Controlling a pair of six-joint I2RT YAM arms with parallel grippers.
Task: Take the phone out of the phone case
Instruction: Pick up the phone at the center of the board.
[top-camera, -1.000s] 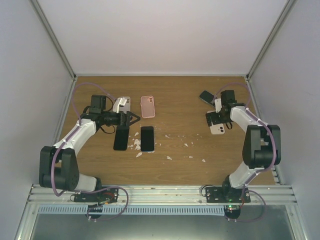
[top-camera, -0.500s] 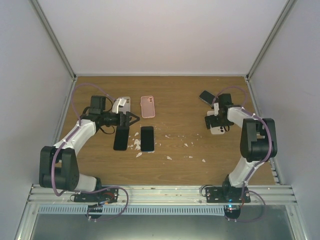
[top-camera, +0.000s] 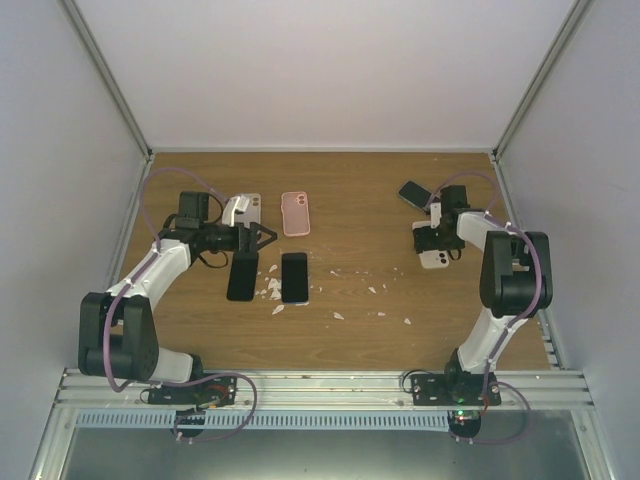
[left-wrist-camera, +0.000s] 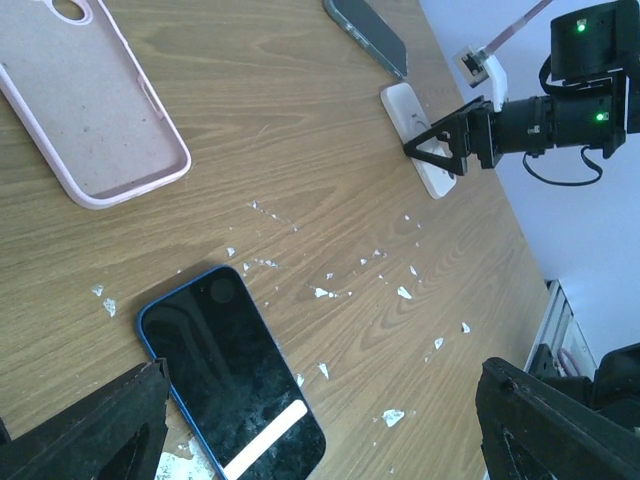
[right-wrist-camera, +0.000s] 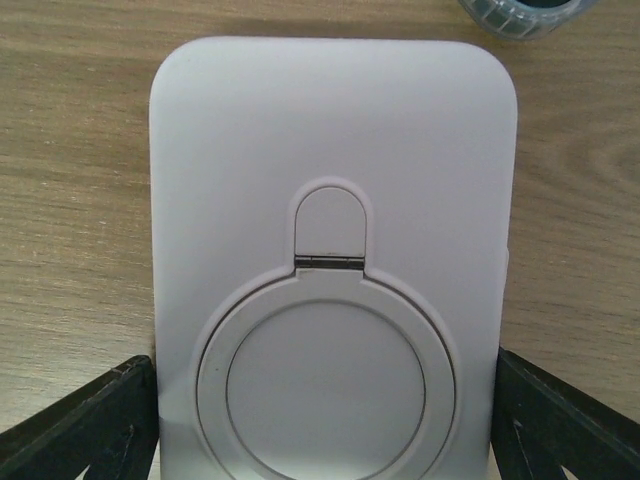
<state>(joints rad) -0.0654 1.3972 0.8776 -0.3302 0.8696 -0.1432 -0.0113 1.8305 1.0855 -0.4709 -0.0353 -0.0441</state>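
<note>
Phone case (right-wrist-camera: 330, 200), white, on desk (right-wrist-camera: 70, 150), straddled by spread right tool (right-wrist-camera: 320, 415); grasping step; next: pinch sides squarely.

Even bright light, faint soft shadows (overhead source), sharp focus

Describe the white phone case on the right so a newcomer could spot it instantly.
On the right side of the wooden table, look beneath the right gripper. The white phone case lies flat, its back carrying a round hinged ring stand, unlike the dark phone beyond it.
</note>
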